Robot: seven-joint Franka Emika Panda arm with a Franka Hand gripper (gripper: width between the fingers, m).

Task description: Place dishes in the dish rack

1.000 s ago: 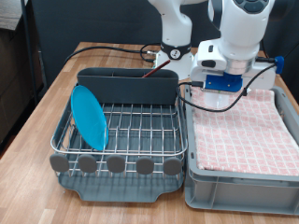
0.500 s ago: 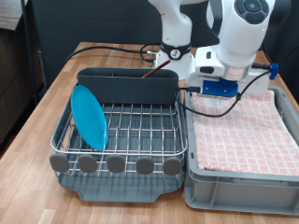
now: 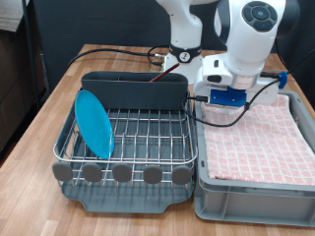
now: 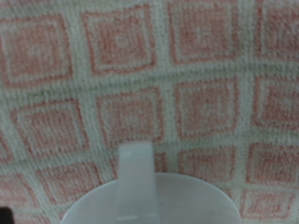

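The light-blue plate (image 3: 94, 123) stands on edge in the left side of the dish rack (image 3: 148, 133), a silver wire grid on a dark grey tray. My gripper (image 3: 222, 98) hangs low over the far left corner of the grey crate, just right of the rack's caddy (image 3: 133, 90); its fingers are hidden under the hand. The wrist view shows the white mug (image 4: 149, 201) close below, its handle (image 4: 134, 163) pointing out over the pink checked towel (image 4: 140, 65). A dark fingertip shows at the bottom left corner there. A wooden utensil's handle sticks out of the caddy.
The grey crate (image 3: 251, 192) lined with the pink checked towel (image 3: 261, 138) stands to the right of the rack. Black cables (image 3: 128, 51) run across the wooden table (image 3: 44, 113) behind the rack. The robot base (image 3: 184, 54) stands at the back.
The hand has moved to the exterior view's left and a little lower, towards the crate's far left corner. The plate and rack have not moved.
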